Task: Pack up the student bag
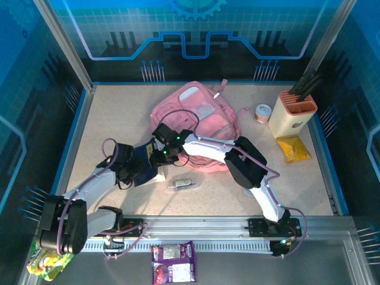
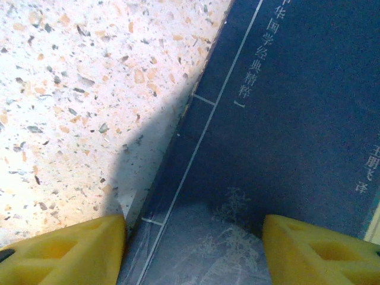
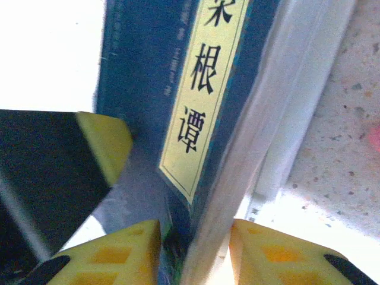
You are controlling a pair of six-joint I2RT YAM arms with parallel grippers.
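The pink student bag [image 1: 196, 116] lies at the back middle of the table. In front of it a dark blue book [image 1: 145, 166] is propped off the table between both arms. My left gripper [image 1: 132, 172] stands open over the book's cover [image 2: 285, 119], one yellow finger [image 2: 65, 249] beyond the spine and the other on the cover; midpoint [image 2: 193, 252]. My right gripper [image 1: 161, 157] is closing on the book's edge [image 3: 148, 77], a finger on the cover and one on the pages; midpoint [image 3: 195, 252]. A left-gripper finger [image 3: 104, 142] rests against that cover.
A small silver wrapped item [image 1: 181, 184] lies just to the right of the book's front end. At the right back stand a cream-and-orange pen holder [image 1: 292, 116], a small round roll [image 1: 262, 113] and a yellow packet [image 1: 293, 148]. A purple packet [image 1: 173, 261] lies below the front rail.
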